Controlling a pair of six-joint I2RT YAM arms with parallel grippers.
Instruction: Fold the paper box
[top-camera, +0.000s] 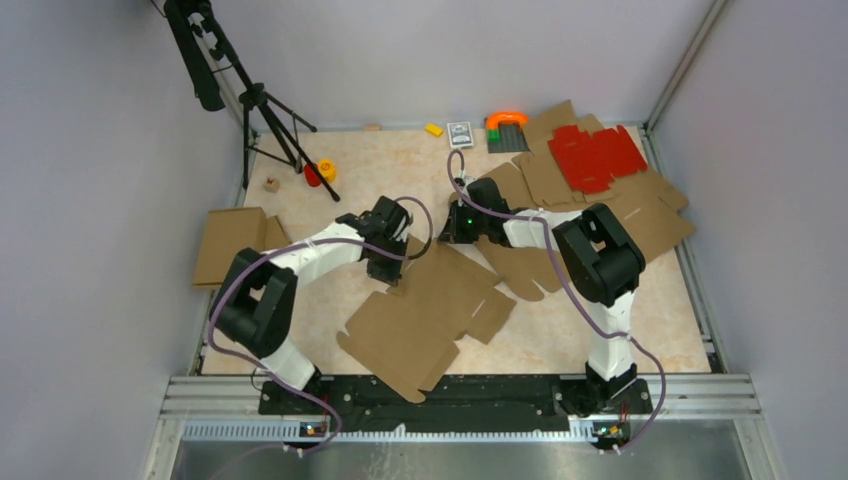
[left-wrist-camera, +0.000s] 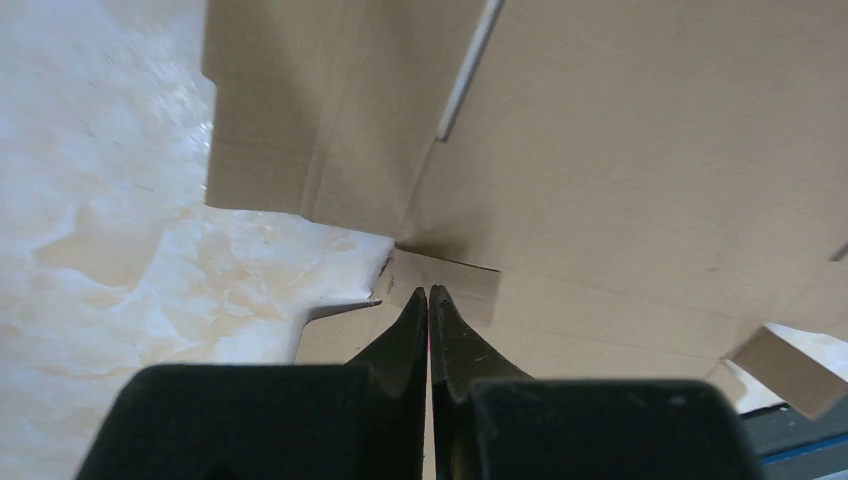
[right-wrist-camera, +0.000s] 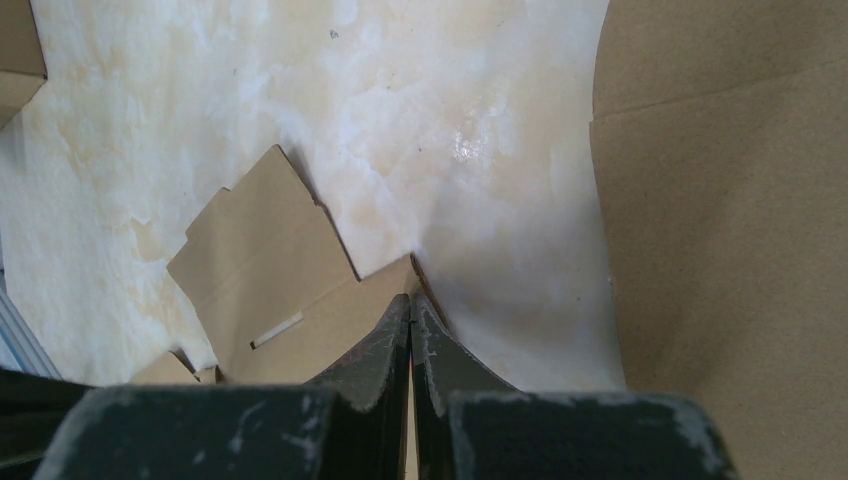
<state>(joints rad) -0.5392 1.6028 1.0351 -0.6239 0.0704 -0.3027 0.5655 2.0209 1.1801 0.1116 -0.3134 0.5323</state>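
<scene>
Paper box (top-camera: 425, 315): flat, six o'clock on the table (top-camera: 600, 330). We note left gripper (left-wrist-camera: 428, 292) closed at its ten o'clock edge, right gripper (right-wrist-camera: 411, 298) closed at its twelve o'clock corner, probably steadying it; grasp indiscernible.

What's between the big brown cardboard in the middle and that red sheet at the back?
Top view: other brown cardboard sheets lie between the paper box and the red sheet, the right arm stretched over them.
</scene>
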